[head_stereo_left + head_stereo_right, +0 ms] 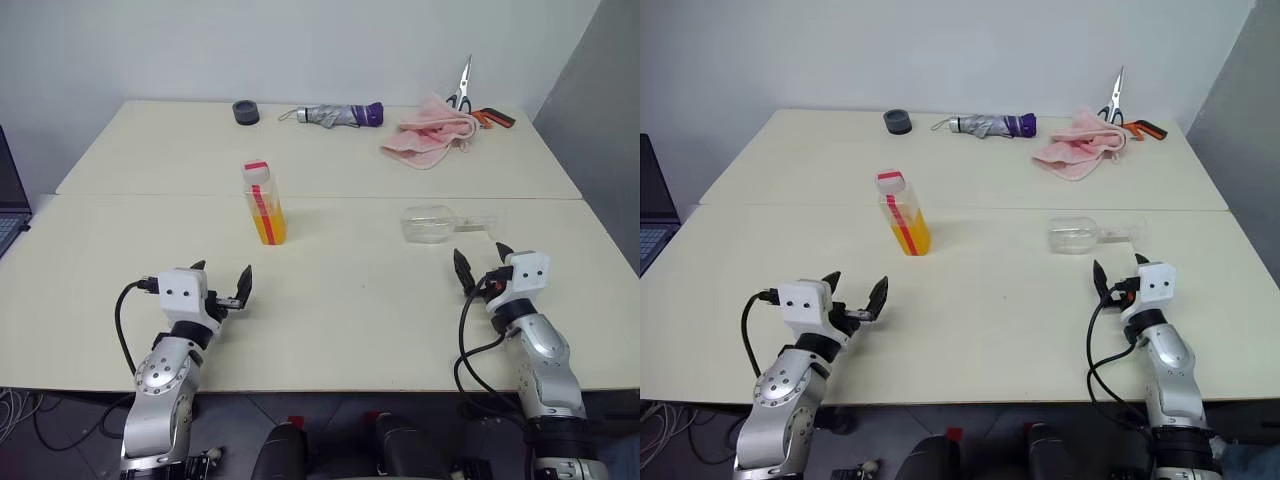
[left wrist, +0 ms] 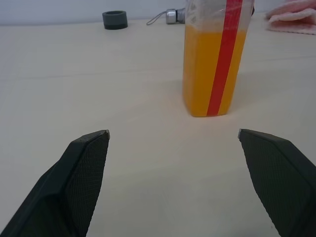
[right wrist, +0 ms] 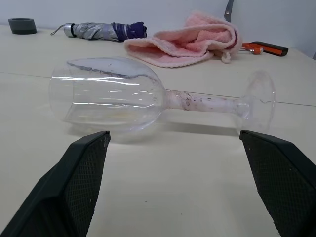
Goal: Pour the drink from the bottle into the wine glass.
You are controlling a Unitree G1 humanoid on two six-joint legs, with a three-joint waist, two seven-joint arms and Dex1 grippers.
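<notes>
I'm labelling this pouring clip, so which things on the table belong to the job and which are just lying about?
For the job:
- bottle, upright, capped, holding the drink
- wine glass, lying on its side
- left gripper and right gripper, both open and empty

Lying about, at the far edge:
- folded umbrella
- pink towel
- scissors
- dark round object

The light is bright and even, and it seems to come from above. The shadows on the pale surface [image 1: 350, 290] are soft and short. The bottle [image 1: 264, 204] is sharp in the head views. The wine glass [image 3: 113, 94] shows thin white glare lines on its bowl. The far objects stay slightly soft in the wrist views.
</notes>
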